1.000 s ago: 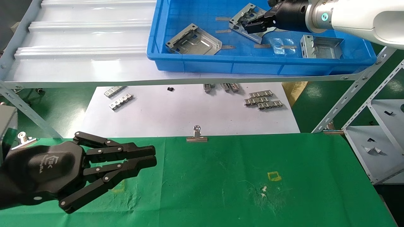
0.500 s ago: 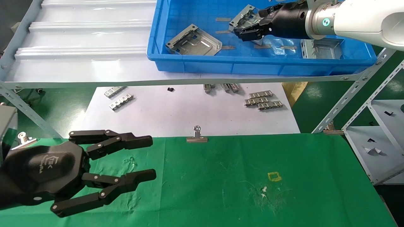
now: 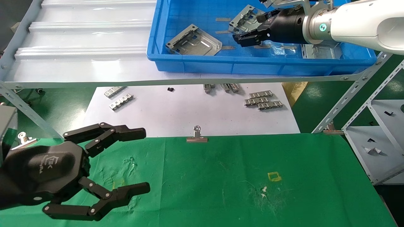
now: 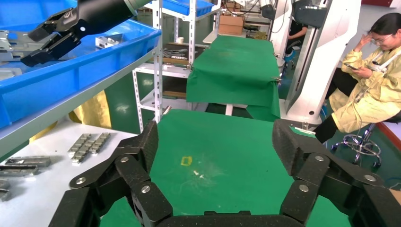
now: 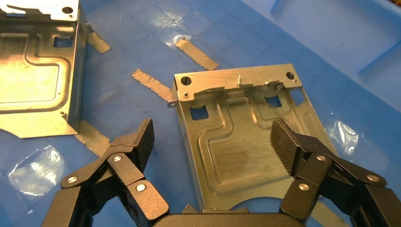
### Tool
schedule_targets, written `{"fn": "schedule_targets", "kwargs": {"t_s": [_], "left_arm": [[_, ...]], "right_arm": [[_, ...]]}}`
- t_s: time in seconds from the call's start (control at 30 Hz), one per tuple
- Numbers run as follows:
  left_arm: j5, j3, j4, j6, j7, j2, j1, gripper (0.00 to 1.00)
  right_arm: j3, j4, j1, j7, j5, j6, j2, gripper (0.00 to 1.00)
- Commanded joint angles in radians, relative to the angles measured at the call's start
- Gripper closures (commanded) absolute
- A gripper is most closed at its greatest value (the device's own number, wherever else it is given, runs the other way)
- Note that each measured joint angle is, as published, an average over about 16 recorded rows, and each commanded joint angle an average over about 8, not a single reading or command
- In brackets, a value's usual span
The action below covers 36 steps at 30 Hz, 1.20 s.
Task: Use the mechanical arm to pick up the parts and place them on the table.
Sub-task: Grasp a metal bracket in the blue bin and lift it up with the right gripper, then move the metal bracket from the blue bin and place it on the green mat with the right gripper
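Right claw (image 5: 213,142) spread wide above flat part (image 5: 246,132); left claw (image 3: 139,162) open too.

A factory workshop or robot test floor — slotted grey steel shelving (image 3: 356,85) carries a blue plastic parts bin (image 3: 262,64) of stamped silver-grey sheet-metal plates (image 3: 193,41). More green-cloth-covered work tables (image 4: 234,71) stand in a row on a green floor, and a seated worker in a yellow coat (image 4: 373,90) waits nearby.
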Motion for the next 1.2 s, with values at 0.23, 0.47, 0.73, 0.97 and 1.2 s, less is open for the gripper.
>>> {"fn": "schedule_targets", "kwargs": {"t_s": [0.23,0.47,0.73,0.97,1.2], "left_arm": [[0.000,0.000,0.000,0.000,0.000,0.000,0.000,0.00],[0.000,0.000,0.000,0.000,0.000,0.000,0.000,0.00],[0.000,0.000,0.000,0.000,0.000,0.000,0.000,0.00],[0.000,0.000,0.000,0.000,0.000,0.000,0.000,0.00],[0.000,0.000,0.000,0.000,0.000,0.000,0.000,0.00]], "right_arm": [[0.003,0.011,-0.018,-0.003,0.006,0.008,-0.005,1.00],[0.006,0.018,-0.032,-0.006,0.012,0.008,-0.005,1.00],[0.006,0.021,-0.033,-0.014,0.014,0.008,-0.001,1.00],[-0.003,0.015,-0.008,-0.025,0.001,-0.009,0.016,1.00],[-0.003,0.012,0.019,-0.041,0.002,-0.037,0.036,1.00]]}}
